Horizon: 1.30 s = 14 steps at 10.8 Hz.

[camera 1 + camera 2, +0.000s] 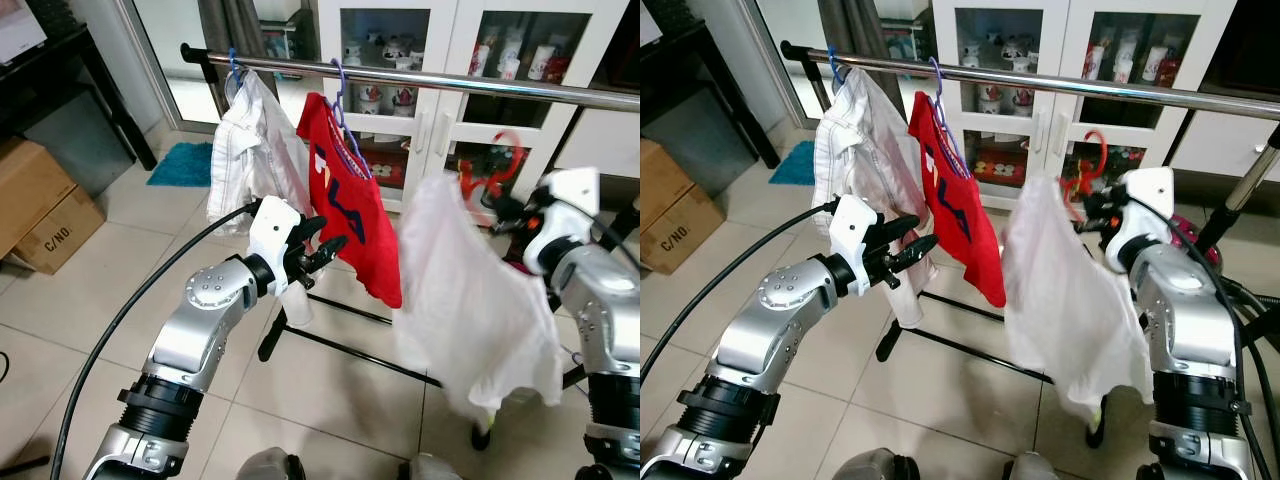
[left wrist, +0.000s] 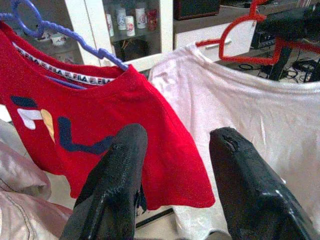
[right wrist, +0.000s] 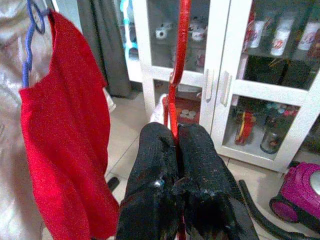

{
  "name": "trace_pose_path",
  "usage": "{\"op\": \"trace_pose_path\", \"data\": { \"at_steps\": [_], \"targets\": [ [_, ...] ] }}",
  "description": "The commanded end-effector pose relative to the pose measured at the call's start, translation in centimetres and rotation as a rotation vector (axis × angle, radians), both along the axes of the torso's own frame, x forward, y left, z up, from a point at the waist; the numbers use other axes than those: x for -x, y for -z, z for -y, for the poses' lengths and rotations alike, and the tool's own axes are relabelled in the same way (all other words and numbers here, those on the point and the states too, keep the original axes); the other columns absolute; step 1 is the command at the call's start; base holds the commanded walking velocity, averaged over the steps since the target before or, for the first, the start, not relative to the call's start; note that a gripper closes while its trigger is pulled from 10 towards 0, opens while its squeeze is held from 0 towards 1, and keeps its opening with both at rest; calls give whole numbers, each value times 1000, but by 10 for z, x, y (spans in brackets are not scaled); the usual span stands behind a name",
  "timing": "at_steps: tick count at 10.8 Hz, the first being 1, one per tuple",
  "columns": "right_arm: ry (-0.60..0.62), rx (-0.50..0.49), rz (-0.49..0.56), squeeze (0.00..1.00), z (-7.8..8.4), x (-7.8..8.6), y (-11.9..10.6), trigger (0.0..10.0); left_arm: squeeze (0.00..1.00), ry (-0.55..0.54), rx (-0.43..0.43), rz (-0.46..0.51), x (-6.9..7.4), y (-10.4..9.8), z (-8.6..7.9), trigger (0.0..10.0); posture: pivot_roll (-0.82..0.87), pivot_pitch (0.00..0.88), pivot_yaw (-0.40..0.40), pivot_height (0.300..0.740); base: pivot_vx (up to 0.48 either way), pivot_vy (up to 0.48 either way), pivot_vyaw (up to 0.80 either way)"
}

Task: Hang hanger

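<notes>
Right claw (image 3: 175, 150) pinches the red hanger (image 3: 177, 75) with its white shirt (image 1: 480, 300), below the rail (image 1: 450, 82) at 12 o'clock, ready to hook. Left claw (image 2: 175, 165) waits open.

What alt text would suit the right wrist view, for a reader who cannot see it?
The right gripper is shut on a red hanger, whose stem rises between its black fingers. A red shirt hangs beside it, with a white glass-door cabinet behind.
</notes>
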State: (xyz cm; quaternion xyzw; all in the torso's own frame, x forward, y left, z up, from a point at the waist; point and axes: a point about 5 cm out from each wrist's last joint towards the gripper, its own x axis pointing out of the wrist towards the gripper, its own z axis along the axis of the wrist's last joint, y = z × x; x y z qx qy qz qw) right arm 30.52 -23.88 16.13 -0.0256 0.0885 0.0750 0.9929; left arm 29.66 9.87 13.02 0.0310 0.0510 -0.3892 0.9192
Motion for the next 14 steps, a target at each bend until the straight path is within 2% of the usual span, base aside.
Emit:
{"op": "trace_pose_path", "data": {
  "at_steps": [1,3,5,7,9,11,12,14],
  "targets": [
    [1,-17,34,0,-3,0,-9,0,0,-2,-7,20,-1,-4,-2,10000,-119,0,114,740,0,0,0],
    [4,-16,54,0,3,4,-13,0,0,84,85,30,3,-17,-5,10000,-117,0,116,740,0,0,0],
    [35,-17,60,0,7,-2,-17,0,0,108,64,24,4,-15,-5,10000,-122,0,121,740,0,0,0],
    [105,-15,72,0,10,-24,-27,0,0,183,51,24,9,-15,2,10000,-123,0,124,740,0,0,0],
    [128,4,66,0,12,-37,-31,0,0,196,52,13,12,-15,1,10000,-123,0,124,740,0,0,0],
    [185,12,27,0,13,-68,-37,0,0,199,43,14,12,-15,-1,10000,-104,0,116,740,0,0,0],
    [220,13,30,0,12,-83,-48,0,0,205,35,10,13,-15,-2,10000,-97,0,117,740,0,0,0],
    [237,7,35,0,11,-94,-58,0,0,208,29,8,13,-16,-3,10000,-79,0,107,740,0,0,0]
  ]
}}
